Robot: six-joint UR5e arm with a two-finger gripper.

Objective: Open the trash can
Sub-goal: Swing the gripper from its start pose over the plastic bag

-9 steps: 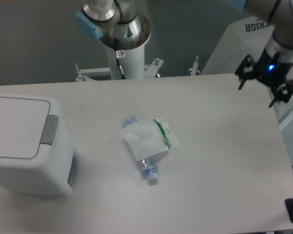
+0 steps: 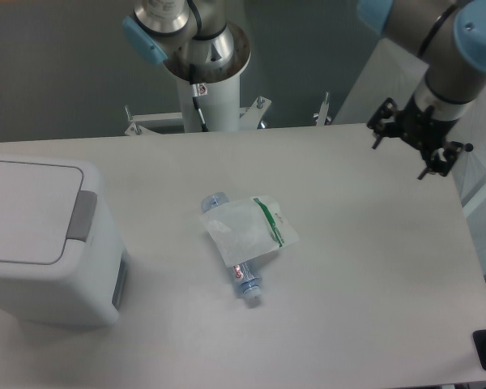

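Shifted since half a second ago: gripper point(image 2: 411, 139), now a little nearer the trash can point(image 2: 44, 243) and slightly higher in the picture, with more of the arm's blue-capped joints visible above it. Nothing else displaced: bottle point(image 2: 241, 263) and plastic bag point(image 2: 247, 228) lying just as before.

Jaws spread apart, gripping nothing, hanging over the table edge farthest from the trash can.

Trash can standing at the opposite end of the table point(image 2: 364, 284) from the gripper, well apart from it. Lid point(image 2: 24, 211) flat and fully shut, flush with the body. Grey push tab point(image 2: 83, 217) on the side of the lid that faces the bottle, untouched.

Between trash can and gripper: the bag with its green stripe draped over the bottle, roughly midway, nearer the trash can than the gripper is.

Judged from this: task barely begun. No contact with the trash can, no opening of the lid. Only the early part of the approach apparent. Left to do: crossing most of the table toward the trash can, passing over or beside the bottle and bag, coming down on the grey tab, pressing it so the lid lifts.
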